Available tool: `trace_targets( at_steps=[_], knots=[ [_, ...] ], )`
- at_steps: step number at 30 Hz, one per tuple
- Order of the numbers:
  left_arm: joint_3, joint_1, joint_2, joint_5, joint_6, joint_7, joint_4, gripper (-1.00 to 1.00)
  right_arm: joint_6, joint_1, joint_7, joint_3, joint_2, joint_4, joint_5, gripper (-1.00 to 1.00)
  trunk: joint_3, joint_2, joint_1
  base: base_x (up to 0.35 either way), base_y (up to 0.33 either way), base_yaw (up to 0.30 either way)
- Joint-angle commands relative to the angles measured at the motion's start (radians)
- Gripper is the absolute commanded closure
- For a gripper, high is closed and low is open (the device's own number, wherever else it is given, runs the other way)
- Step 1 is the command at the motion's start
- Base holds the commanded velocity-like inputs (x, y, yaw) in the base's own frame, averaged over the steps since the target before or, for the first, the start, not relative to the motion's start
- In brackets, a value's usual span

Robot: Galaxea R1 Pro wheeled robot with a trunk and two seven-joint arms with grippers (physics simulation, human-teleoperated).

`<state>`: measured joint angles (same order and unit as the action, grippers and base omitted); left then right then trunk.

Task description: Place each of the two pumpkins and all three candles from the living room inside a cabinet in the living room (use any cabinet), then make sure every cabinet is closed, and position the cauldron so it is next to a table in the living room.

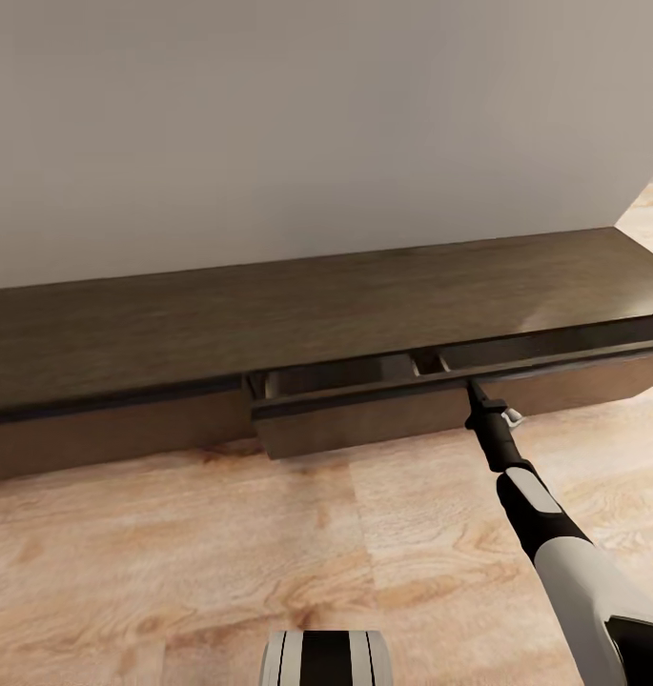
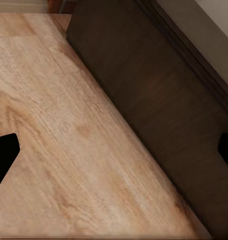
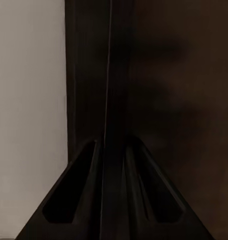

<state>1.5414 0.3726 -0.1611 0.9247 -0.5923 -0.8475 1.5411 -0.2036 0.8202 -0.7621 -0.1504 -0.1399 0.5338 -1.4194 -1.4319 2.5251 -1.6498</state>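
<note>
Right gripper (image 1: 475, 389) pinches its jaws on the top edge of the cabinet (image 1: 269, 314) drawer front (image 1: 364, 419), a stiff, heavy-sliding panel best held there; left jaws spread.

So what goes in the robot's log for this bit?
right end effector: shut on drawer front | cabinet: drawer partly open | left end effector: open, over floor
</note>
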Motion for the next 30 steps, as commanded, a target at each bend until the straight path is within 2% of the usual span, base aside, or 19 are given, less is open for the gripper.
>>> trace_targets(
  at_steps=[1,5,13,30],
  knots=[
    [0.000,0.000,-0.001,0.006,-0.008,0.001,0.001,-1.00,-0.017,0.001,-0.010,0.005,0.000,0.008,-0.013,1.00,0.000,0.000,0.001,-0.113,-0.028,0.000],
    [0.000,0.000,-0.001,0.006,-0.008,0.002,0.001,-1.00,-0.017,0.001,-0.010,0.005,0.000,0.008,-0.013,1.00,0.000,0.000,0.001,-0.095,-0.020,0.000],
    [0.000,0.000,0.000,0.006,-0.009,0.003,0.001,-1.00,-0.017,0.001,-0.010,0.005,0.000,0.008,-0.013,1.00,0.000,0.000,0.001,-0.274,-0.070,0.000],
    [0.000,0.000,0.001,0.006,-0.009,0.002,0.001,-1.00,-0.017,0.001,-0.010,0.005,0.000,0.008,-0.013,1.00,0.000,0.000,0.001,-0.128,-0.006,0.000]
  ],
)
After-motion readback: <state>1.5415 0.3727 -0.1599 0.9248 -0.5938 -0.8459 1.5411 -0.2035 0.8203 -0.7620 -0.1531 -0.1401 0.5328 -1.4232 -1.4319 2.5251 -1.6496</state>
